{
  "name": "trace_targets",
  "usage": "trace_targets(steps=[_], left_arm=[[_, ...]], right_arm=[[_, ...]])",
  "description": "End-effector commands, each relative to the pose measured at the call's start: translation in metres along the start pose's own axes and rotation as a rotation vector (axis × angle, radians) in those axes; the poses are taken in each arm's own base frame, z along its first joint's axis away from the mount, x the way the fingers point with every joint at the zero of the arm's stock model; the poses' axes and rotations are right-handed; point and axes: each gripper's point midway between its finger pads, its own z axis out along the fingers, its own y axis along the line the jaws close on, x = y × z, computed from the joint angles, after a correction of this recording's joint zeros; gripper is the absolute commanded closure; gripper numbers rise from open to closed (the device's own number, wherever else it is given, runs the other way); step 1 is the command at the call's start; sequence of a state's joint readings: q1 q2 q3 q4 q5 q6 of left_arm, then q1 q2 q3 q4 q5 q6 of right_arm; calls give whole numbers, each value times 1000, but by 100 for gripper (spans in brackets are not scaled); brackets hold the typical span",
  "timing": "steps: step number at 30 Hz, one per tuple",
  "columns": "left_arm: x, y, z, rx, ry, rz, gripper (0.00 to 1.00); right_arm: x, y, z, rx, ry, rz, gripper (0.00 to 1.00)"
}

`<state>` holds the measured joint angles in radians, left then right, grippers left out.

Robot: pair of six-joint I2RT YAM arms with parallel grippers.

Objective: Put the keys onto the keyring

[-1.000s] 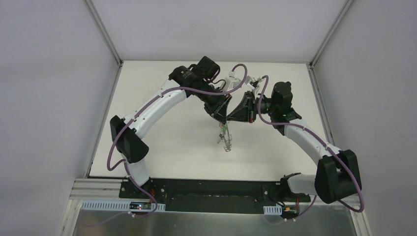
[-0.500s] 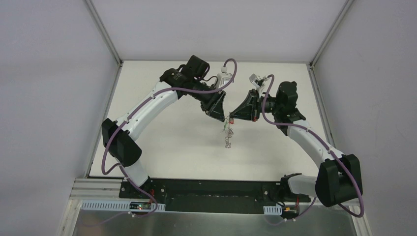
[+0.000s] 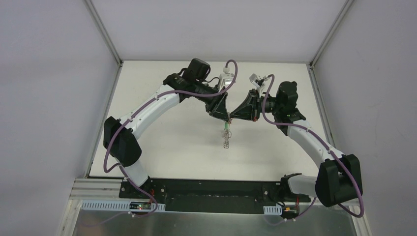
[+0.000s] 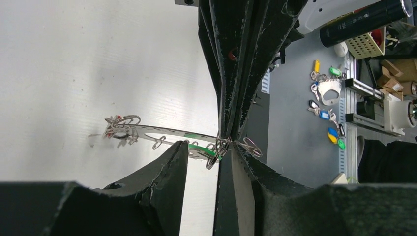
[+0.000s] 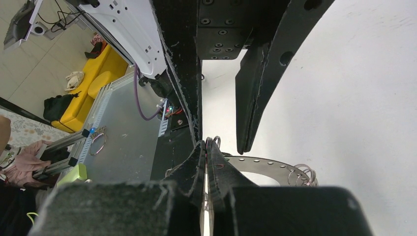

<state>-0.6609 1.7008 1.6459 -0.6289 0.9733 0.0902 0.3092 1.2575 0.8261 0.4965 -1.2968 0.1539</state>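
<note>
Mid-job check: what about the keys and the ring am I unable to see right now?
- Top view: the keyring is too small to count what hangs on it.
- Left wrist view: the ring is edge-on and partly behind a finger of the left tool; only a green key head shows clearly.
- Right wrist view: the right tool, shut, hides whether it pinches the rim or a wire loop.

No legible txt, labels or nos.

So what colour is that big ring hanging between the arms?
The ring is silvery grey metal; the left wrist view shows it best.
</note>
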Motion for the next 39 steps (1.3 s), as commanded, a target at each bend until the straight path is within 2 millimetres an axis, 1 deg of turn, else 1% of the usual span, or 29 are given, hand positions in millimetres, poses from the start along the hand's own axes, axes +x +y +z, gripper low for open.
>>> trace_targets(steps=[1, 5, 8, 12, 21, 29, 36, 39], left_arm=[[-12, -18, -5, 69, -65, 92, 64], [-8, -20, -2, 98, -67, 77, 74], [-6, -21, -2, 106, -65, 70, 78], [-7, -21, -1, 108, -75, 64, 81], [-13, -26, -4, 113, -91, 71, 82], [-10, -28, -4, 123, -85, 67, 100], [-5, -33, -15, 81, -47, 97, 100], [-4, -29, -22, 23, -15, 103, 100]], right_arm=[[-17, 12, -2, -21, -19, -89, 100], [-17, 9, -3, -16, -20, -86, 100], [-17, 8, -3, -13, -21, -85, 100], [-16, 7, -4, -11, -21, -82, 100], [-15, 5, -5, -5, -22, -82, 100], [-16, 4, -6, 2, -26, -86, 100], [-15, 0, -8, 16, -30, -84, 100], [-14, -1, -8, 16, -29, -85, 100]])
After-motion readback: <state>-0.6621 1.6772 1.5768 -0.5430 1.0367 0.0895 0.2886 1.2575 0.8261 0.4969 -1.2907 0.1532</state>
